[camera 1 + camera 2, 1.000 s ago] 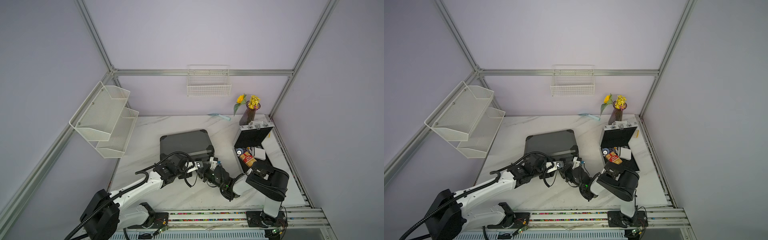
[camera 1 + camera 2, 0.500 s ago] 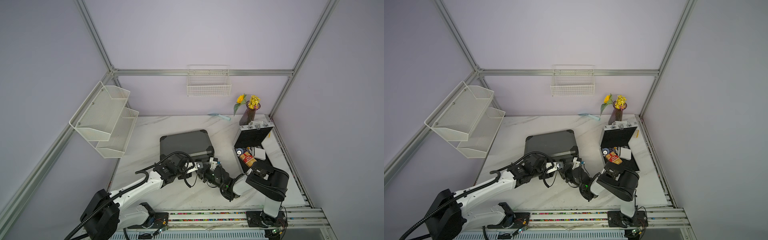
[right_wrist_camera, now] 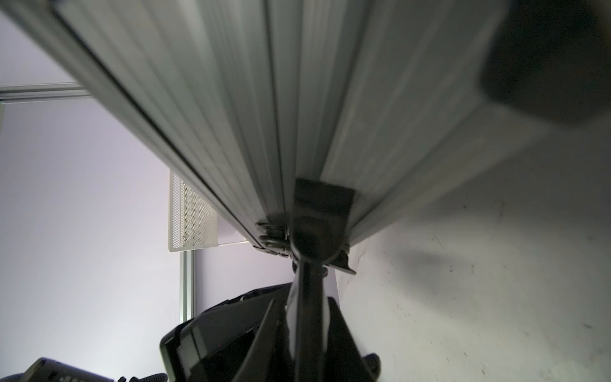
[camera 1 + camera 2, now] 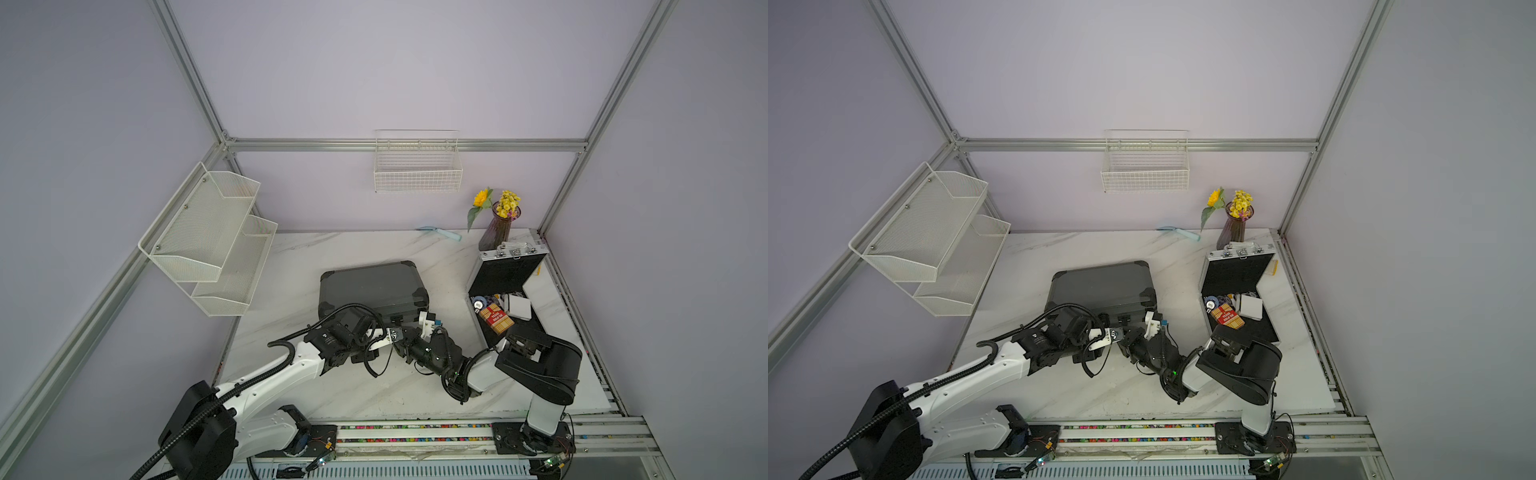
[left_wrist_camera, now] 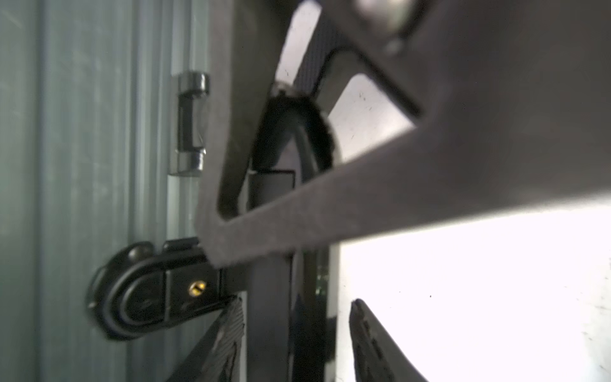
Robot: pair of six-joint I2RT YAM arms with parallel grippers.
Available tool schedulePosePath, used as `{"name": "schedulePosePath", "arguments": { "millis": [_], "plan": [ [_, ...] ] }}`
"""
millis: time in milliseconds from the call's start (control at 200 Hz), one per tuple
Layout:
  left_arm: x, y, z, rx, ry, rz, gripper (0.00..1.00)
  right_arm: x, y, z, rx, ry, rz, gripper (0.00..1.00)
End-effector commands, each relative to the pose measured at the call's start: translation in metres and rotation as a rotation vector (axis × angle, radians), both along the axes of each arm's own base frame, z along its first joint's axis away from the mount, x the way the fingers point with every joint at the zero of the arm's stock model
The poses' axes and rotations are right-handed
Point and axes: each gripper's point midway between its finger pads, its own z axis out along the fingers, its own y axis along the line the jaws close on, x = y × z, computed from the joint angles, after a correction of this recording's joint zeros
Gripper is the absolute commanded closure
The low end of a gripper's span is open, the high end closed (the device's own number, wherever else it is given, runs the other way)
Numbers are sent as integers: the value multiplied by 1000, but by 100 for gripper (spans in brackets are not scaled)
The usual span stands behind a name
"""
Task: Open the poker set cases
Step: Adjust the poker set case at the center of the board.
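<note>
Dark grey case (image 4: 370, 286) lies flat mid-worktop, lid down, black corner caps visible in both top views. Its front wall faces the worktop's front edge.

Silver case (image 4: 515, 251) sits along the right edge, toward the rear right corner. It is open, with the black-lined lid standing up. The tray holds a red card box (image 4: 496, 320), a white box (image 4: 519, 307) and some chips, too small to make out.

Both arms meet at the dark case's front wall, close together.
- Left gripper (image 5: 296, 301): released. Ribbed fingers (image 5: 228, 330) stand apart, with bright worktop showing in the gap. One pad is just beside a black latch (image 5: 148, 297) that has a brass keyhole. A metal bracket (image 5: 190, 122) sits further along the same wall. A blurred grey bar crosses near the lens; what it is cannot be told.
- Right gripper (image 3: 307, 261): nearly closed. The finger tips stand a little apart with a dark bar between them, right against black hardware on the ribbed front wall. It most likely pinches the bar.

White marble worktop (image 4: 374, 395). Surroundings:
- Vase of yellow flowers (image 4: 496, 230) in the rear right corner, just behind the silver case.
- Pale blue item (image 4: 440, 233) at the rear edge.
- Wire basket (image 4: 417, 174) on the back wall.
- Two-tier mesh shelf (image 4: 212, 241) on the left wall.
</note>
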Motion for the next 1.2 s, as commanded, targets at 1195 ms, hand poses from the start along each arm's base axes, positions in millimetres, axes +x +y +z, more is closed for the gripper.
{"name": "schedulePosePath", "arguments": {
  "millis": [1195],
  "plan": [
    [15,-13,57,-155,-290,-72,22,-17,-6,90,331,-161,34,100]
  ]
}}
